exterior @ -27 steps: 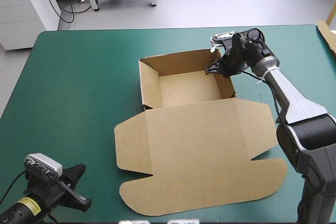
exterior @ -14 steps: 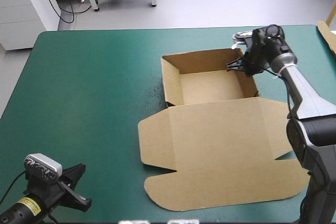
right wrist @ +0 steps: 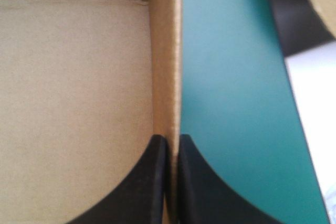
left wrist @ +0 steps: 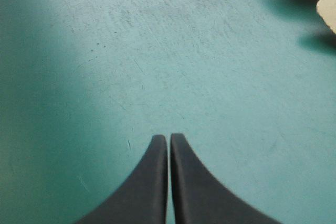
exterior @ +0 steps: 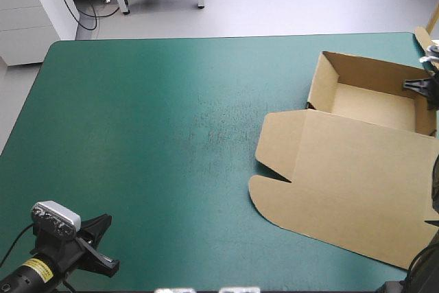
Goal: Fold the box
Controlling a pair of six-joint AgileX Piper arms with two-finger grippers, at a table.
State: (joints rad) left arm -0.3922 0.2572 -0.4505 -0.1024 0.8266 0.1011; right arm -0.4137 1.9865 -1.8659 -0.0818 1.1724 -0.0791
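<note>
Our right hand [right wrist: 169, 139] pinches the right wall of the brown box [exterior: 343, 162], an open tray with its lid flat at the desk's [exterior: 137, 128] right edge. Our left hand [left wrist: 168, 137], closed and empty, hovers well apart from it.

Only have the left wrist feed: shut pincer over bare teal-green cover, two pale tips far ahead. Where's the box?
Observer: The brown cardboard box lies by the right edge of the teal-green table, an open tray with its lid flat toward the near edge.
Operator: Right arm on it?
Observer: Yes. The right pincer is shut on the tray's right wall, one finger inside, one outside.
Operator: Has it shifted?
Observer: Yes. Earlier it lay near the table's middle. It is now far from the left pincer, which is at the near left corner.
</note>
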